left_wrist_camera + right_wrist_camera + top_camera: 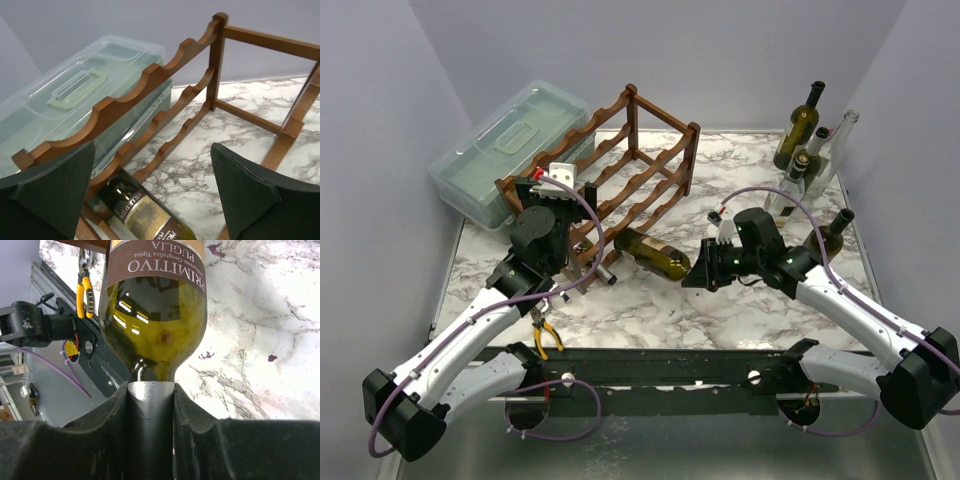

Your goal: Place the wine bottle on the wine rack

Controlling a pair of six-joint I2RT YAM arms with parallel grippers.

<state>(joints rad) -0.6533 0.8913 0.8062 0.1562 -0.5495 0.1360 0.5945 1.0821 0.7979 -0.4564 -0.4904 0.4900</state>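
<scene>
A black metal rail point(660, 365) runs along the near edge of a white, grey-veined, marble-pattern worktop point(750, 310). A pair of yellow-handled pliers point(546, 338) lies at that edge, well in front of the open, dark reddish-brown wooden wine rack point(630, 165) with its tiers of scalloped rails. Just before the rack's near left corner the left tool point(152, 150) hangs released. Its two dark fingers point(55, 190) are spread wide with nothing between them, and its camera looks along the rack's rails. To the right of the rack's front, the right tool point(150, 395) is clenched on the silver-foiled neck of a dark olive-green glass wine bottle point(655, 253) with a brown paper label. The bottle is on its side, its base end pointing at the rack's lowest front rail and its neck pointing away toward the right arm. The base reaches the foot of the rack, but whether it rests on a rail or on the worktop cannot be told. Close against the rack's far left side stands a translucent, pale green plastic box point(505, 150), its lid shut and its flat handle folded down; what it holds cannot be made out. Well to the right of the rack, a single dark bottle point(832, 235) stands upright behind the right arm. Beyond it, in the far right corner, is a cluster of upright glass bottles point(798, 130), some dark green and some clear. Plain, pale lilac-grey walls point(720, 50) close in the worktop on the left, back and right.
</scene>
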